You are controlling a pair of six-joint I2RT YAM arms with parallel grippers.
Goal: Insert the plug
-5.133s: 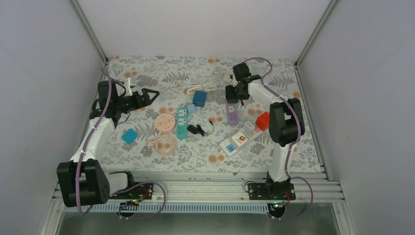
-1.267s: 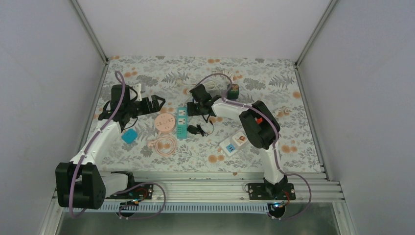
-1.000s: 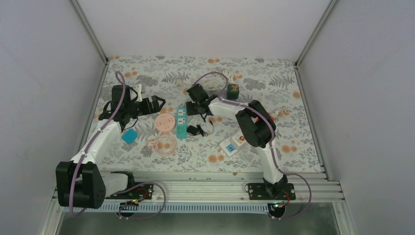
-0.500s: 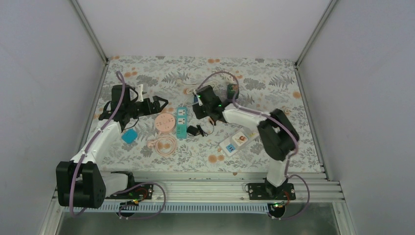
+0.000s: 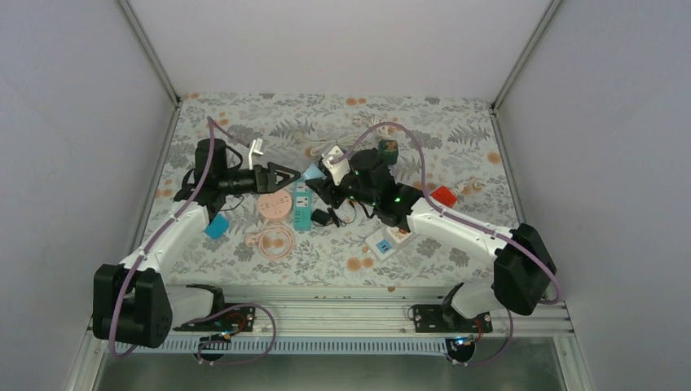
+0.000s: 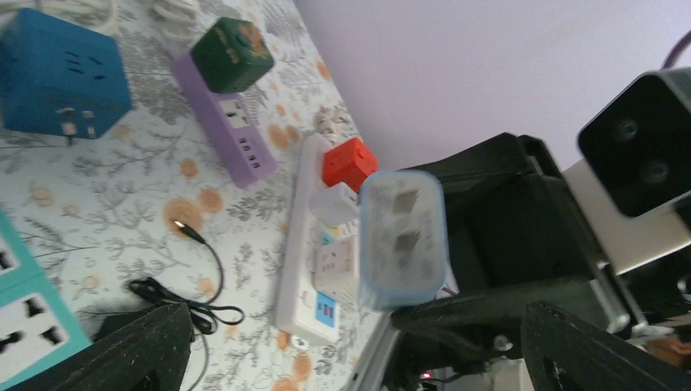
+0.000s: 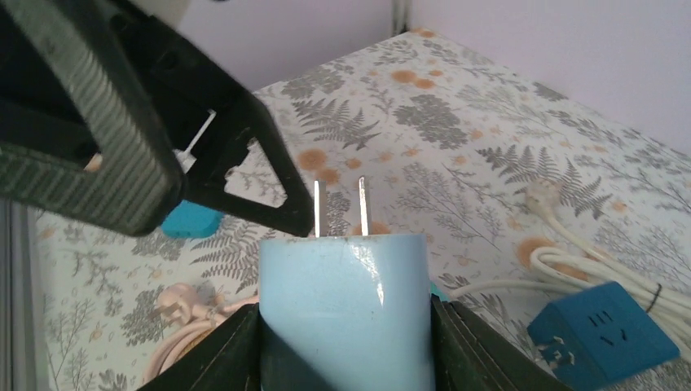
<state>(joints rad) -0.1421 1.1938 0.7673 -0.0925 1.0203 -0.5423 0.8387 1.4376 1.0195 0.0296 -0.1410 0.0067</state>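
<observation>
Right wrist cam is showing what the top cam isn't: two bare metal prongs sticking out of the pale-blue rounded plastic plug (image 7: 346, 309), pointing twd a black finger of the left gripper (image 5: 281, 173). Left wrist cam is catching the prong face head-on, w/ the right gripper (image 5: 323, 184) behind it. Right arm is stretched high & leftwards over the table. Left arm is sitting level, fingers spread wide w/ nothing btwn them. Right fingers are clamping the plug's sides, holding it just past the far end of the teal rectangular power strip (image 5: 302, 204)
</observation>
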